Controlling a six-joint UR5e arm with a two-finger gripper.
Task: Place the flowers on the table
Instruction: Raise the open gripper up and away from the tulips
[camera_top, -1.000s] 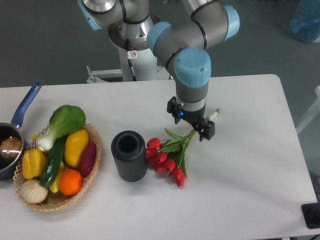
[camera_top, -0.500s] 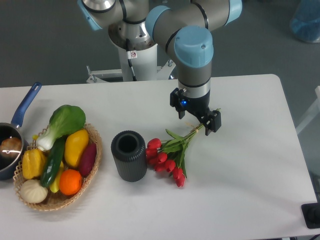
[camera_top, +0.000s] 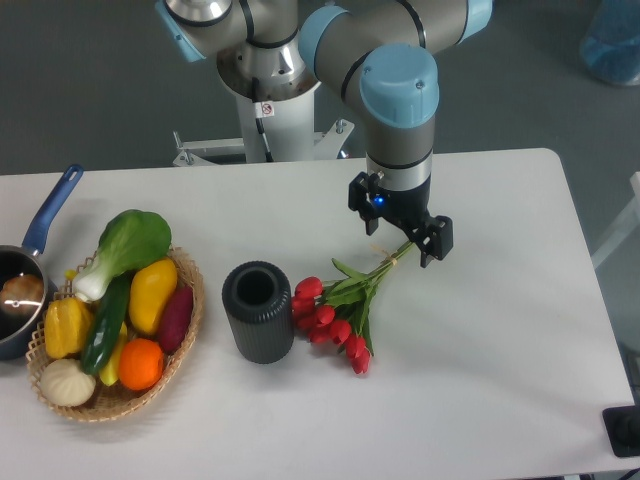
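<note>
The flowers (camera_top: 340, 310) lay flat on the table (camera_top: 480, 340), red heads pointing toward the near left and almost touching the dark ribbed vase (camera_top: 258, 311), thin stems running up and right toward the gripper (camera_top: 408, 232). The gripper hung over the stem ends, its two fingers spread apart with nothing between them, so the bunch appeared to be released and resting under its own weight. By that reading the placing was essentially done, and what remained was a clean retreat.

The chief risk lay at the stem tips. They sat right under the near finger, and whether they touched it could not be told from this view. If the arm sank low as it pulled away, a finger might catch the stems and drag or swing the whole bunch, since tulips tied at the stems would pivot easily on a smooth surface. A swing to the left could push the blooms against the vase and, with enough force, rock it. A straight lift would seem the safer way out.

Farther left, the wicker basket (camera_top: 186, 327) of vegetables and the blue-handled pan (camera_top: 40, 240) at the table's left edge stood well apart from the arm and looked in no danger.
</note>
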